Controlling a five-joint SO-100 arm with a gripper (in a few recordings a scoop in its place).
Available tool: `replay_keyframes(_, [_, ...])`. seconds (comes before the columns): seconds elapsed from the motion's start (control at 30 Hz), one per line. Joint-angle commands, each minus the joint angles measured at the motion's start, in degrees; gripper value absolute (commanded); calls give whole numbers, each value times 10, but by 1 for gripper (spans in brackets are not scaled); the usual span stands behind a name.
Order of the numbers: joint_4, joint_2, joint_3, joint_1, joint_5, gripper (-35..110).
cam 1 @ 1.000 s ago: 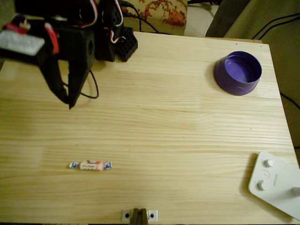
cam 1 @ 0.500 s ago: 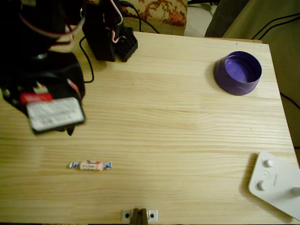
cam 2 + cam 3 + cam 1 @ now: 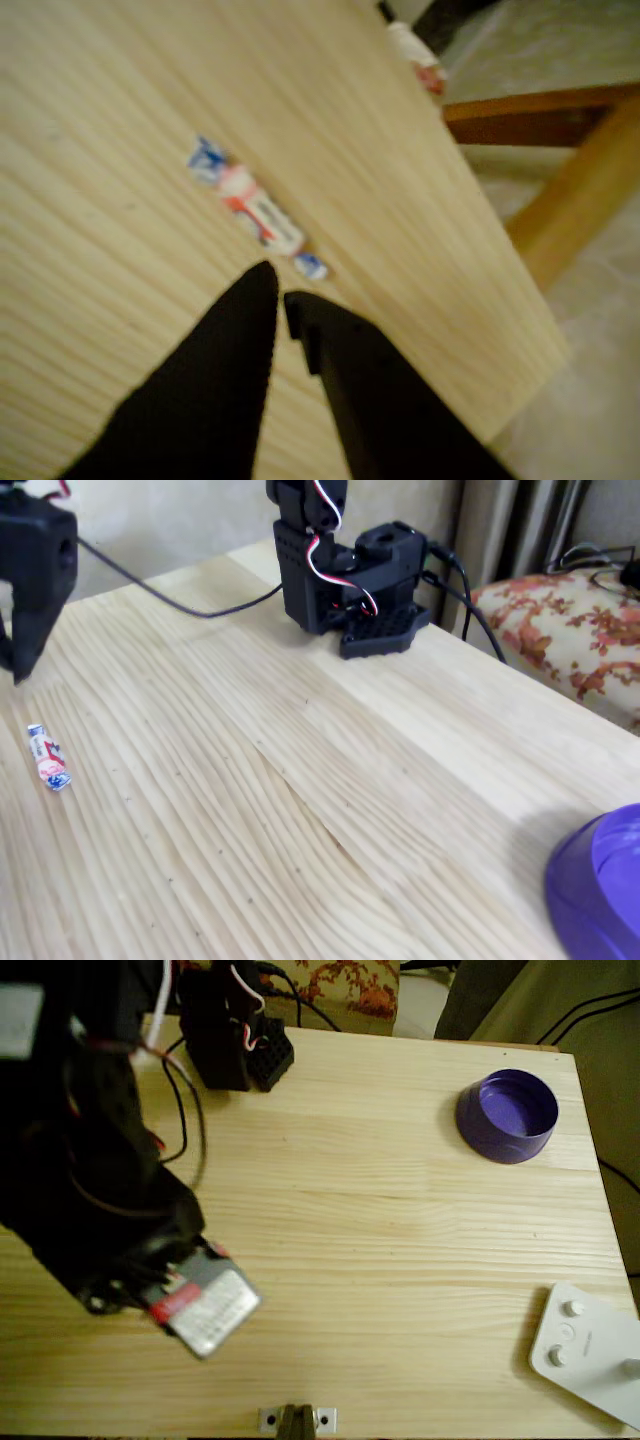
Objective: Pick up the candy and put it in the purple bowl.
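With the gripper (image 3: 279, 295) above the table (image 3: 330, 780), jaws nearly closed and empty, and the candy (image 3: 256, 211) lying flat just beyond the fingertips, open the jaws, straddle the wrapper's narrow width, then descend and close

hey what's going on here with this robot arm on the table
A black robot arm is hovering over a small wrapped candy lying on the wooden table. In the wrist view the gripper hangs just short of the candy, its jaws nearly closed and holding nothing. The purple bowl sits empty at the far corner, well away from the candy. A white device with knobs lies near another corner.
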Motion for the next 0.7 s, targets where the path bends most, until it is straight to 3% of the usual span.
replay_keyframes(0.0, [9,-4,-71,-6,-43,0])
replay_keyframes(0.23, [12,-50,-93,-11,-117,0])
replay_keyframes(0.43, [80,-82,-127,-18,-195,5])
replay_keyframes(0.5, [92,-89,-137,-18,-204,8])
replay_keyframes(0.6, [101,-90,-147,-12,-207,28])
replay_keyframes(0.67, [113,-91,-157,-11,-212,30])
